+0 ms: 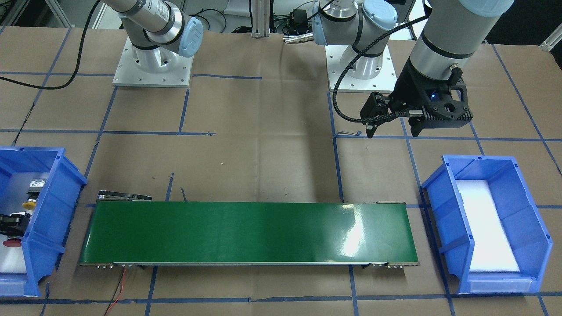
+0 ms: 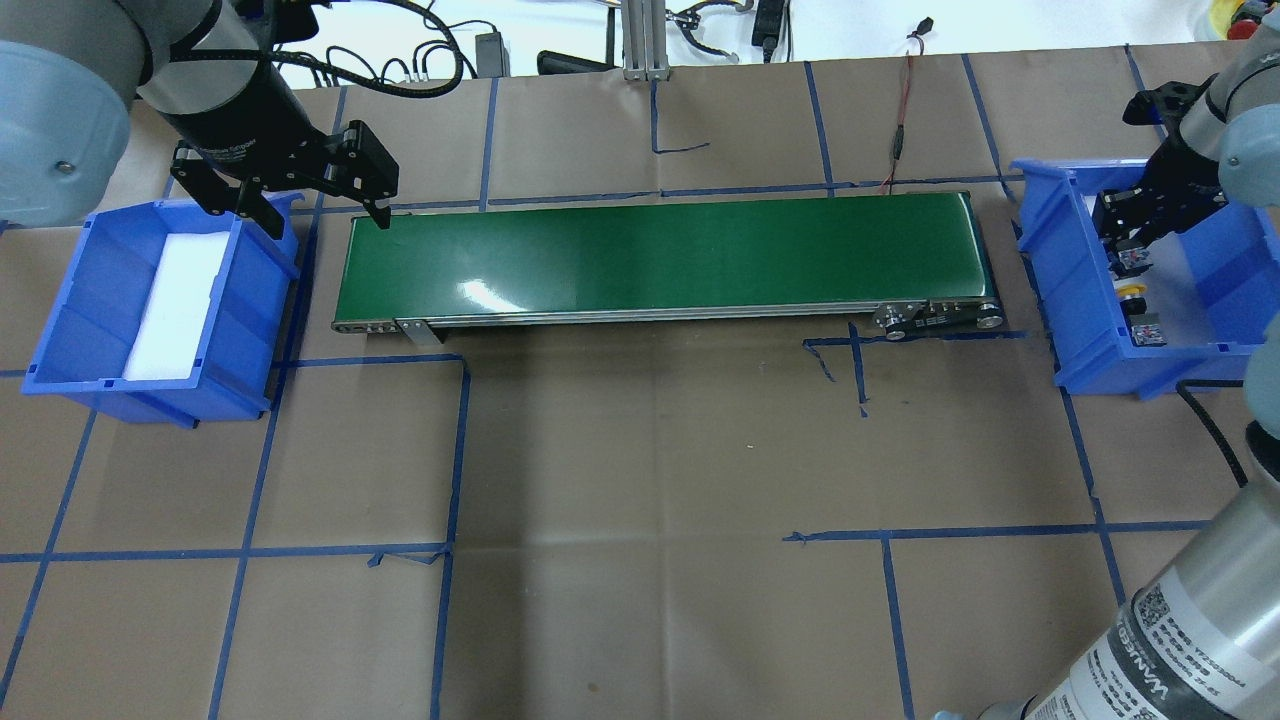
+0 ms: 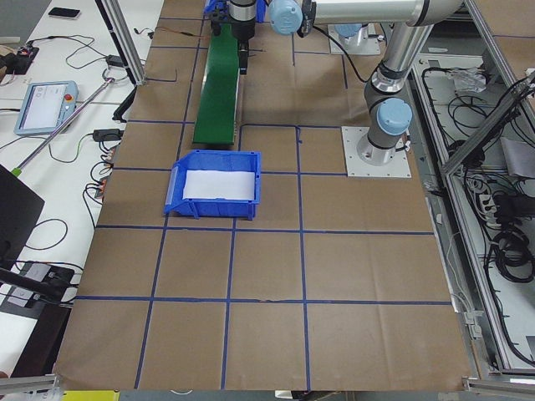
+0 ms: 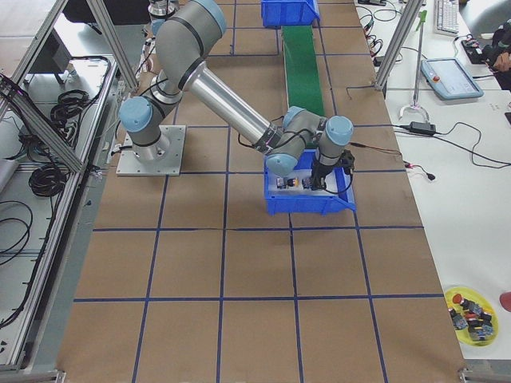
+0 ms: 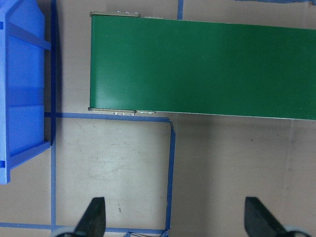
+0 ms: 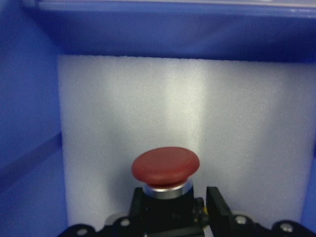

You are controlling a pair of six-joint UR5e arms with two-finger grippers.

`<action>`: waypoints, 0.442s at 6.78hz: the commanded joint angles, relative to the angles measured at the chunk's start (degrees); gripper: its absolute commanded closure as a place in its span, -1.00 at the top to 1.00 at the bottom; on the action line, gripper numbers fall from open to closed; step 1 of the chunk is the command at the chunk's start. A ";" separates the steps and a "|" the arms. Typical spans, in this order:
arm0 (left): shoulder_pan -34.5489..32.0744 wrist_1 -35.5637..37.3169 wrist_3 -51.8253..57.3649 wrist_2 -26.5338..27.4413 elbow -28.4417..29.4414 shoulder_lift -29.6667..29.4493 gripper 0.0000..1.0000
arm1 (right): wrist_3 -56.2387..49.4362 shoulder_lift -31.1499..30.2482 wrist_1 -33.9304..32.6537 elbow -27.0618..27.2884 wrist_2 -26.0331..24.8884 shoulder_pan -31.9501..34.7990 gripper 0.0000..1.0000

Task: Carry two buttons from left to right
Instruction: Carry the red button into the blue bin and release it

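Note:
The red button (image 6: 165,168) stands on white foam inside the blue bin (image 2: 1075,330) at the overhead view's right. My right gripper (image 6: 175,210) reaches down into that bin, its fingers (image 6: 216,205) opening around the button's black body. In the front-facing view the red cap (image 1: 11,242) shows just below the right gripper (image 1: 9,224). The yellow button (image 2: 1132,292) lies loose in the same bin, a little apart from the gripper. My left gripper (image 2: 325,215) hangs open and holds nothing above the table, beside the conveyor's left end.
A green conveyor belt (image 2: 660,250) runs between the two bins and carries nothing. The other blue bin (image 2: 90,320), lined with white foam, sits at the belt's left end. Brown paper with blue tape lines covers the table (image 2: 640,480). A small grey part (image 2: 1147,330) also lies in the right bin.

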 commanded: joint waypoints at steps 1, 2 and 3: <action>0.00 0.02 0.00 -0.07 0.00 0.00 1.00 | 0.00 -0.33 -0.04 -0.41 -0.09 0.01 0.99; 0.00 0.02 0.00 -0.07 0.00 0.00 1.00 | 0.35 -0.94 0.05 -0.41 0.00 0.01 0.99; 0.00 0.02 0.00 -0.07 0.00 0.00 1.00 | 0.35 -2.60 0.40 -0.41 -0.35 0.10 0.99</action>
